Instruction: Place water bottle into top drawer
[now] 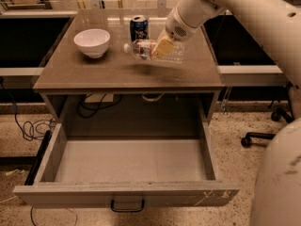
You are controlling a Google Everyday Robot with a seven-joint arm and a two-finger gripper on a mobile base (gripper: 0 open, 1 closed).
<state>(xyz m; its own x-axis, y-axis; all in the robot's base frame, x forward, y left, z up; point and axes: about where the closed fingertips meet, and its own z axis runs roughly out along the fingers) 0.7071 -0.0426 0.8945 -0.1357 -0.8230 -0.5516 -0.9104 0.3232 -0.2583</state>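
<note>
The water bottle (139,49) is clear with a white cap pointing left. It lies on its side in the air just above the tabletop (94,72), and its shadow falls on the wood below. My gripper (160,47) reaches in from the upper right and is shut on the bottle's right half. The top drawer (127,194) is pulled wide open below the tabletop, toward the camera. Its plain grey interior holds nothing, and a dark bail handle (127,205) hangs on the scuffed front panel.
A white bowl (92,41) stands at the table's left. A dark blue drink can (138,27) stands just behind the bottle. Cables (94,105) hang under the tabletop and trail over the floor at left. A chair base (263,135) is at right; my body (282,182) fills the lower right.
</note>
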